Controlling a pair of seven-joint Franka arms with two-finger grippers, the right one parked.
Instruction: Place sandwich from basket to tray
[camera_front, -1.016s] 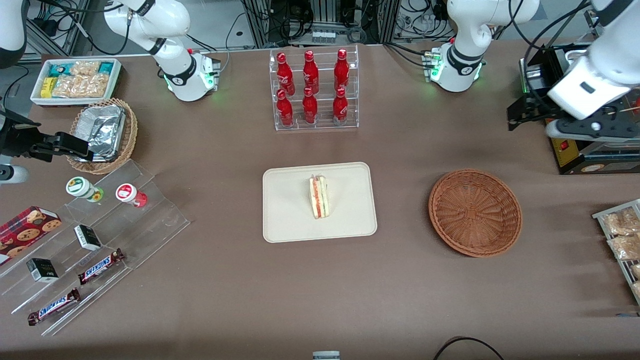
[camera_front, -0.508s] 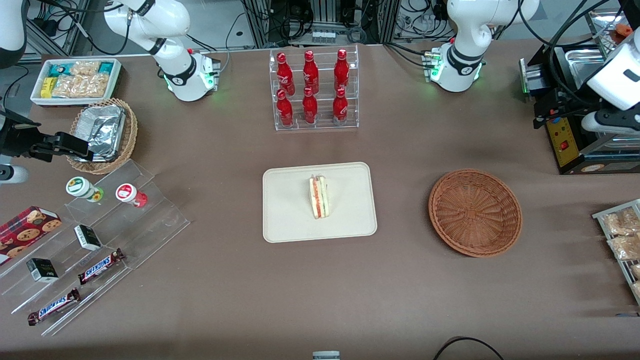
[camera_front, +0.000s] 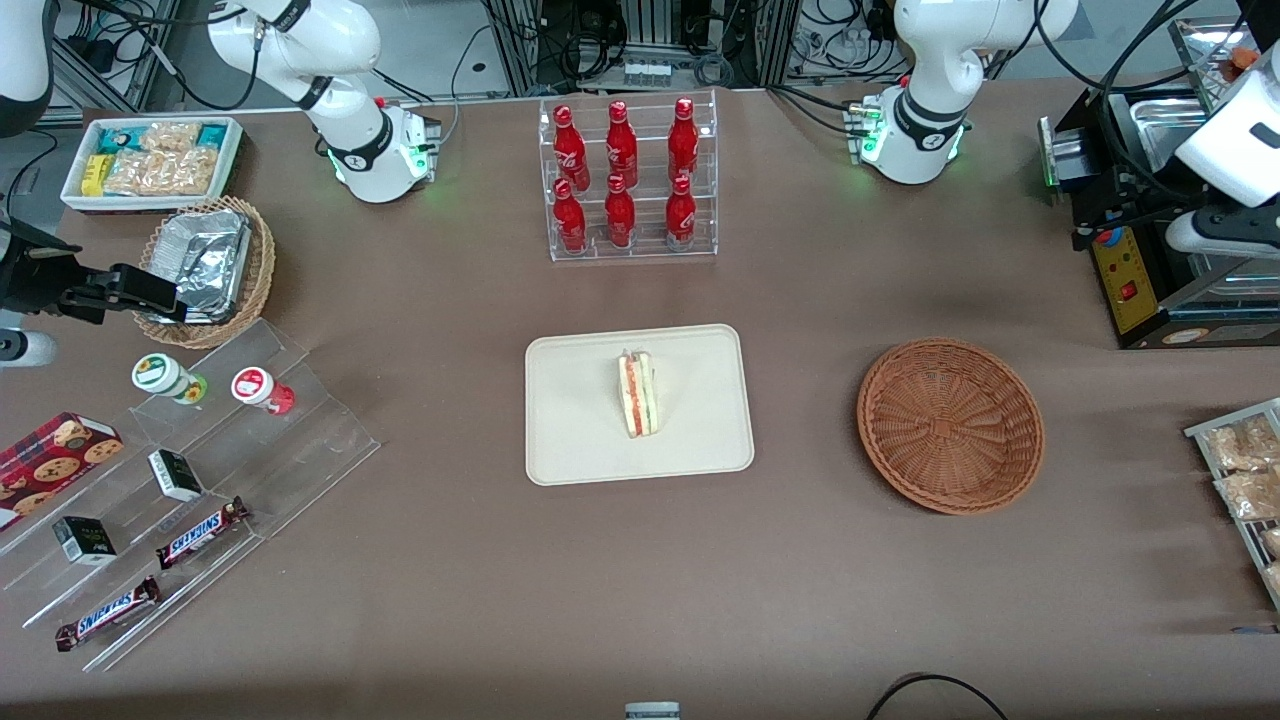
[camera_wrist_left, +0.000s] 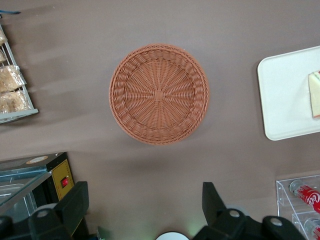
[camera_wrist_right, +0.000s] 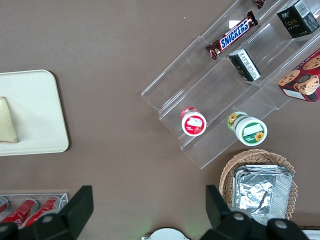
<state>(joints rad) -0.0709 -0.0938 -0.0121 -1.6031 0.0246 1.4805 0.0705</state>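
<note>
sandwich (camera_front: 638, 393) lies mid tray (camera_front: 570, 440), clear of rims; gripper (camera_wrist_left: 145, 210) jaws apart above table near basket (camera_front: 950, 425).

Glossy white arm links, black pincer (camera_wrist_left: 145, 210) fingers, green-lit base ring

High front overview; downward-facing wrist views

A robotics lab: cabled equipment racks (camera_front: 650, 40) edge a table (camera_front: 450, 300) of mock-shop snack displays (camera_front: 170, 480).
</note>
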